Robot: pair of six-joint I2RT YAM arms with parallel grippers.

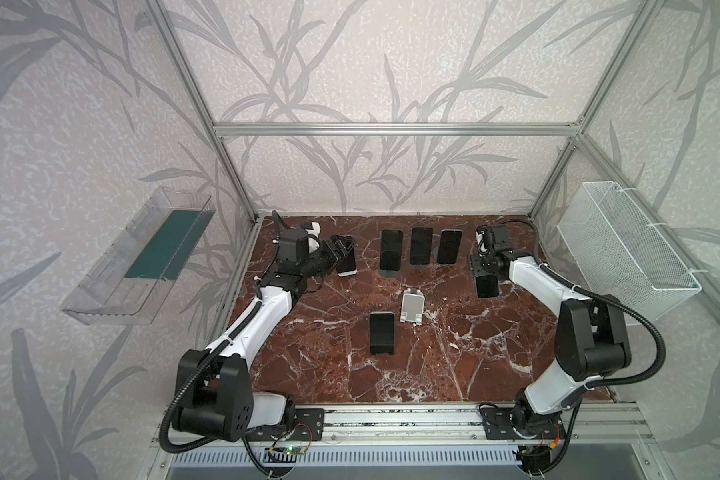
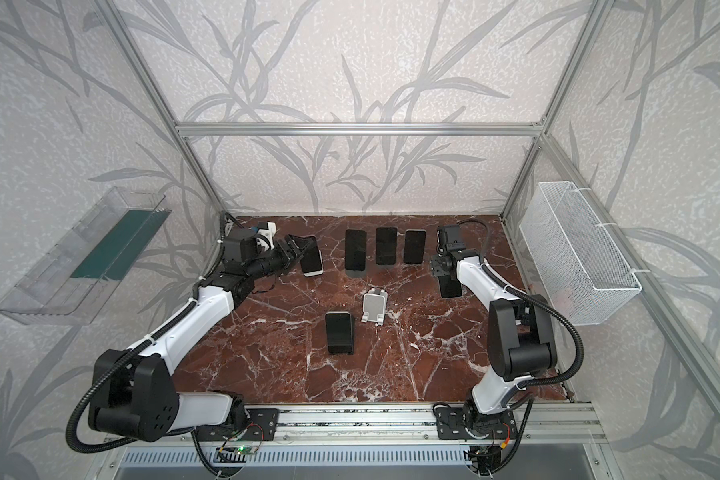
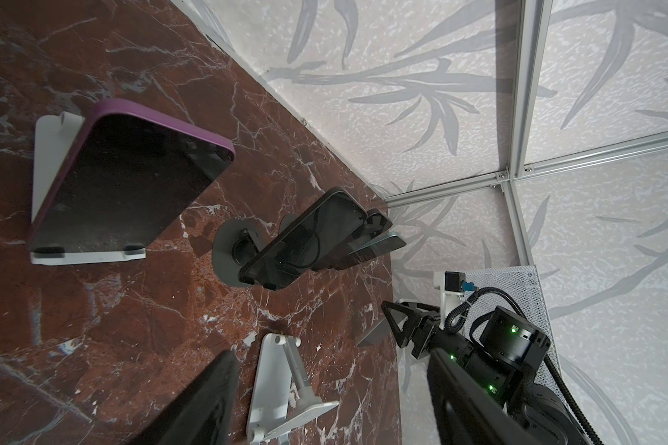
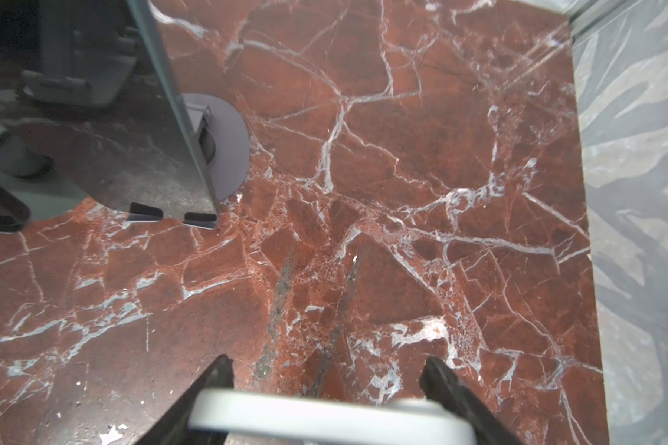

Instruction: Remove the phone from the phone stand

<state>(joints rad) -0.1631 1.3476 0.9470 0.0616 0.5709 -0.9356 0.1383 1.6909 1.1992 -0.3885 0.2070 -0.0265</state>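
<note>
Right wrist view: right gripper point(image 4: 328, 364) fingers clamp white-edged phone point(image 4: 324, 420) between them, across its width, presumably for lifting; left wrist view: left gripper point(image 1: 342, 248) fingers apart, purple-cased phone point(image 3: 132, 181) just beyond them, propped on white stand point(image 3: 45, 154).

Right of the empty white stand point(image 1: 412, 306), the right gripper point(image 1: 485, 276) sits over the dark phone point(image 1: 487, 289) and hides its top end in both top views, while in the right wrist view the fingers point(image 4: 209, 385) and a pale rounded edge point(image 4: 324, 418) between them run off the frame. Back-left of that stand, the left gripper point(image 1: 345, 247) covers the upper part of the purple-cased phone point(image 1: 348, 264). Straight behind the stand, in the left wrist view, the rear phones point(image 3: 390, 242) show only slivers behind the front phone point(image 3: 305, 235).
</note>
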